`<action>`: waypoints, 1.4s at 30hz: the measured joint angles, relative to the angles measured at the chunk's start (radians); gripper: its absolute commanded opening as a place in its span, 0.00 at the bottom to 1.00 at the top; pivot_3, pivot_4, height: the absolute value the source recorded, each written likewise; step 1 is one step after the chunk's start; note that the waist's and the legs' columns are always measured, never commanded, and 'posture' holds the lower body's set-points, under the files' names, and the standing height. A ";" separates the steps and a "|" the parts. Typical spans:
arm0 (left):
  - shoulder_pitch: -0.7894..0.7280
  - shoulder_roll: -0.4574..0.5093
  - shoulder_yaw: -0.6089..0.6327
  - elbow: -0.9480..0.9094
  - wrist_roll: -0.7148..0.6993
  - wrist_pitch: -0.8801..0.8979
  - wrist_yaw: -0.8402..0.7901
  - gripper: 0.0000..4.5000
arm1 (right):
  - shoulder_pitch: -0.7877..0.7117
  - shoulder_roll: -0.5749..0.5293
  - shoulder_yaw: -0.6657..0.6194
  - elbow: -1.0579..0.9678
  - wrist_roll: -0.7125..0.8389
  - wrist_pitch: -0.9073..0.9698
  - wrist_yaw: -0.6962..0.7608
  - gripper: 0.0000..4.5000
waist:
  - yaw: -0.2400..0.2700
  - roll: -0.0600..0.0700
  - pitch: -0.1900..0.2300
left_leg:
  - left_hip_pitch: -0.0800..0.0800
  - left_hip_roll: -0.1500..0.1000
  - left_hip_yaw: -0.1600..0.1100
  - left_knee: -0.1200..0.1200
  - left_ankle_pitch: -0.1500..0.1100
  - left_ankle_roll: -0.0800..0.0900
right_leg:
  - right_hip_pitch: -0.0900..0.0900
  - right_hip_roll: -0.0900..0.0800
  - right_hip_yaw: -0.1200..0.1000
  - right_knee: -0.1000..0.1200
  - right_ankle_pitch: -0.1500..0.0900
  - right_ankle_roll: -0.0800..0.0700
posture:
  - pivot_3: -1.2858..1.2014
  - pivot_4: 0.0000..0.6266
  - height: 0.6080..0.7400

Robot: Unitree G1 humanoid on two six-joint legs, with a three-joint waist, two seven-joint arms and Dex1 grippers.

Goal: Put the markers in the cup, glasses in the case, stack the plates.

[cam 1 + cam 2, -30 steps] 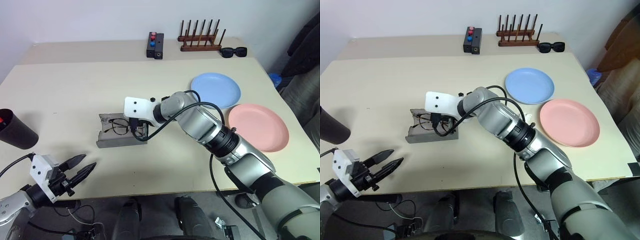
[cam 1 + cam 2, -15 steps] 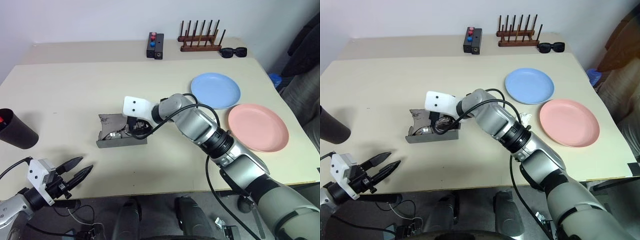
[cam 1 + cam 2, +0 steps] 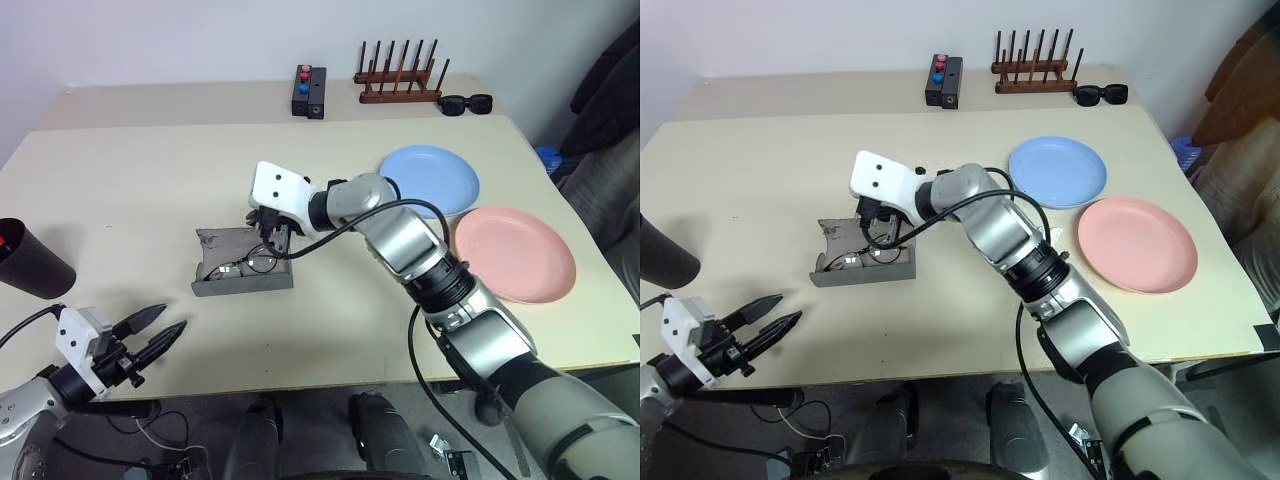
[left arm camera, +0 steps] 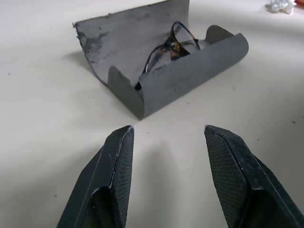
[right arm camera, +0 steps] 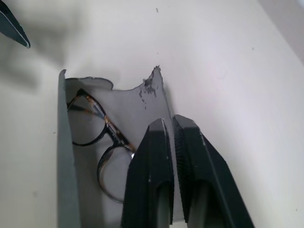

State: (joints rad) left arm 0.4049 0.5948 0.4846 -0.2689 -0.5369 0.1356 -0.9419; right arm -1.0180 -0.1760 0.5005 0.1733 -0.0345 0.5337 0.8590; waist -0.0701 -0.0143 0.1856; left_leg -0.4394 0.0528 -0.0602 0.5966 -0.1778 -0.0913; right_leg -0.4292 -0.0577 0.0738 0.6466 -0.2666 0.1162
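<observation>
Glasses (image 4: pixel 172 46) lie inside the grey case (image 3: pixel 243 272), which sits open near the table (image 3: pixel 130 180) middle, lid (image 5: pixel 137 102) standing up at the back; so the glasses step looks done except perhaps for shutting the lid. Right gripper (image 5: pixel 169 124) hangs just above the case's rear lid, fingers pressed together, holding nothing. Black cup (image 3: pixel 28 262) stands at the table's left edge, well apart from the case, with something red showing at its rim; that reads as a marker already in, though the second marker cannot be confirmed from here. Light blue plate (image 3: pixel 432 180) and pink plate (image 3: pixel 516 254) lie side by side on the right, edges close, not stacked, so that step is left. Left gripper (image 3: pixel 158 332) hovers at the near table edge, pointing toward the case, fingers partly apart and empty. At the far edge stand a black button box (image 3: pixel 309 91), a wooden rack (image 3: pixel 402 82) and black sunglasses (image 3: pixel 467 102), all untouched.
</observation>
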 measured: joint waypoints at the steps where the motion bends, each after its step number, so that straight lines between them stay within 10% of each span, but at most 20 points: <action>1: -0.010 -0.006 0.002 0.009 -0.007 -0.005 0.000 0.53 | 0.000 0.001 0.004 0.013 -0.009 -0.034 -0.005 0.01 | 0.000 0.000 0.000 | 0.000 0.000 0.000 0.000 0.000 0.000 | 0.000 0.000 0.000 0.000 0.000 0.000 | 0.52 0.24 1.00; 21: 0.008 -0.013 0.000 -0.006 -0.018 -0.014 0.029 0.53 | -0.094 0.103 0.087 0.630 -0.285 -0.712 -0.128 0.01 | 0.000 -0.001 0.000 | 0.001 0.000 0.000 0.000 0.000 -0.001 | 0.001 0.000 0.000 0.001 0.000 0.000 | 0.52 0.24 1.00; 42: -0.101 0.027 -0.032 -0.236 -0.086 0.245 0.199 0.53 | 0.038 -0.025 0.059 0.341 -0.294 -0.689 0.091 0.01 | 0.001 -0.001 0.000 | 0.004 0.000 -0.001 0.000 0.001 -0.001 | 0.003 0.001 0.000 0.003 0.000 0.001 | 0.52 0.24 1.00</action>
State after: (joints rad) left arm 0.3043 0.6215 0.4525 -0.5044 -0.6226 0.3810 -0.7433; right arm -0.9804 -0.2013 0.5597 0.5146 -0.3284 -0.1552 0.9504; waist -0.0695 -0.0151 0.1853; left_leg -0.4357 0.0529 -0.0611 0.5964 -0.1770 -0.0925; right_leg -0.4265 -0.0566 0.0741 0.6500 -0.2665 0.1175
